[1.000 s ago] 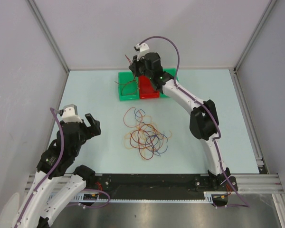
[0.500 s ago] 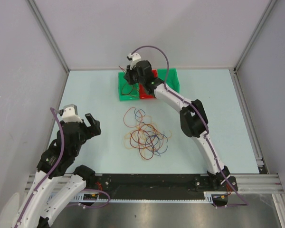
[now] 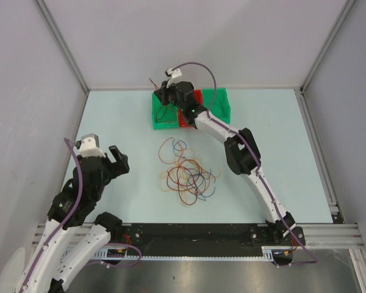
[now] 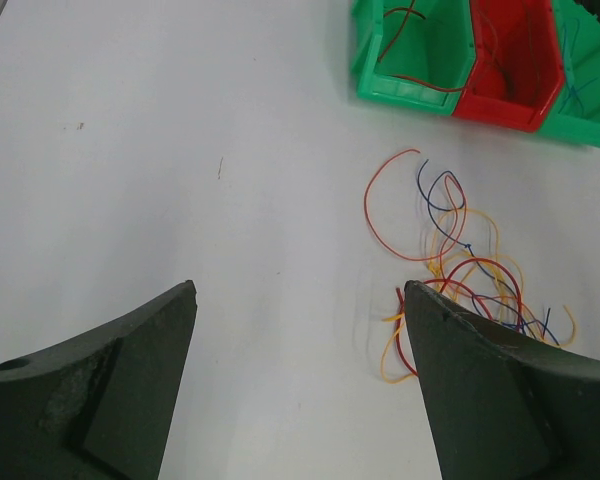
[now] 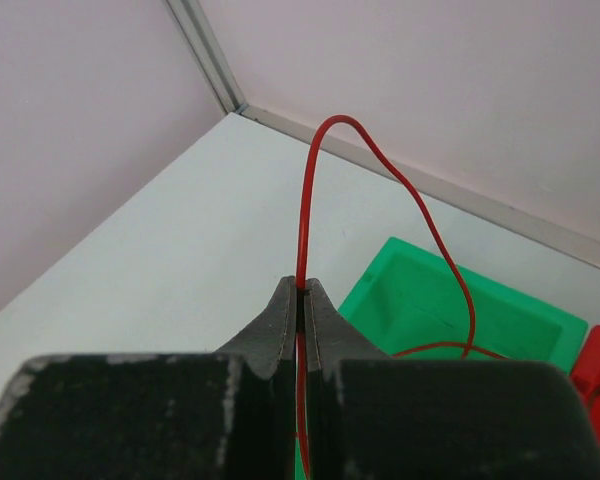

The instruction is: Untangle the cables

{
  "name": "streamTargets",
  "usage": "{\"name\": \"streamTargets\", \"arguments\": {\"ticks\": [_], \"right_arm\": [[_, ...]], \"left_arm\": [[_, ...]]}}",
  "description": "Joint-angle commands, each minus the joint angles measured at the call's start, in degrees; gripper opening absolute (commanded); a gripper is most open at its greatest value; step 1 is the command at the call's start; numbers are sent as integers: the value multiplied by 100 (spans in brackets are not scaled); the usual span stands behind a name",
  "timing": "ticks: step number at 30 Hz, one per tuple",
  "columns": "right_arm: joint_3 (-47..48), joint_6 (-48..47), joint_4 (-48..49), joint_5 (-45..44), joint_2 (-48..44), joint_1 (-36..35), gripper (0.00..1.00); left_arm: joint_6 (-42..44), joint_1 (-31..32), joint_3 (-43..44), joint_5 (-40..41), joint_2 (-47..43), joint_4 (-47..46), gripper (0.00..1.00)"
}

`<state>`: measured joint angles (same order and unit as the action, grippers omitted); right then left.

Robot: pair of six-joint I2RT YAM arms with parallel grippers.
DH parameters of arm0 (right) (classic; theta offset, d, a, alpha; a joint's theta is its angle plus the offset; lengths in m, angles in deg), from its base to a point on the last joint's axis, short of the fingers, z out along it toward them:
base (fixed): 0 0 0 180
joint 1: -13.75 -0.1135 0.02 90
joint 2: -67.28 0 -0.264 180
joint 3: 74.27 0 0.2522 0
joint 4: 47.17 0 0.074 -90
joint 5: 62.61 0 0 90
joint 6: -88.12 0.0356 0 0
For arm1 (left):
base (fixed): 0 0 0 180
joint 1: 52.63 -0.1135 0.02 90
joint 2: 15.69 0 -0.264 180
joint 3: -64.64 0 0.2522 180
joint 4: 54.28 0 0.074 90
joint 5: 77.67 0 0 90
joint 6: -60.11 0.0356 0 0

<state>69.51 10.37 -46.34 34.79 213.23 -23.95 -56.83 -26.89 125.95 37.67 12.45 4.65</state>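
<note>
Red, orange, yellow, blue and brown cables (image 3: 188,178) are lying in 1 loose tangle around the middle of the pale table (image 3: 280,152), with a wide red loop spreading out at the tangle's far-left side. A separate red cable (image 5: 315,170) is arching up out of the right gripper (image 5: 302,288), whose fingertips are clenching it tightly. Its free end is curving down into the left green bin (image 5: 520,330). That bin is sitting at the far edge of the table, touching a red bin (image 4: 515,90), which in turn is touching a right green bin (image 4: 590,110). Thin wires are lying inside all 3. The right gripper is hovering over the left green bin's far-left corner. The left gripper (image 4: 298,292) is hanging at the near left with its jaws spread wide, grasping nothing, well apart from the tangle.
</note>
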Motion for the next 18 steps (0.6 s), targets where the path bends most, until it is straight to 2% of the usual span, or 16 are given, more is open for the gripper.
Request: {"name": "streamTargets", "arguments": {"ticks": [1, 4, 8, 13, 18], "right_arm": [[314, 119, 1115, 209, 380, 43, 0], [436, 207, 1511, 332, 644, 121, 0], [780, 470, 1424, 315, 874, 192, 0], [-335, 480, 1547, 201, 321, 157, 0], [-1074, 6, 863, -238, -435, 16, 0]], "left_arm": [[-13, -69, -44, 32, 25, -96, 89], [-13, -78, -44, 23, 42, -87, 90], [-13, -130, -44, 6, 77, -96, 89], [4, -200, -44, -29, 95, -113, 89], [39, -244, -53, -73, 78, -140, 89]]}}
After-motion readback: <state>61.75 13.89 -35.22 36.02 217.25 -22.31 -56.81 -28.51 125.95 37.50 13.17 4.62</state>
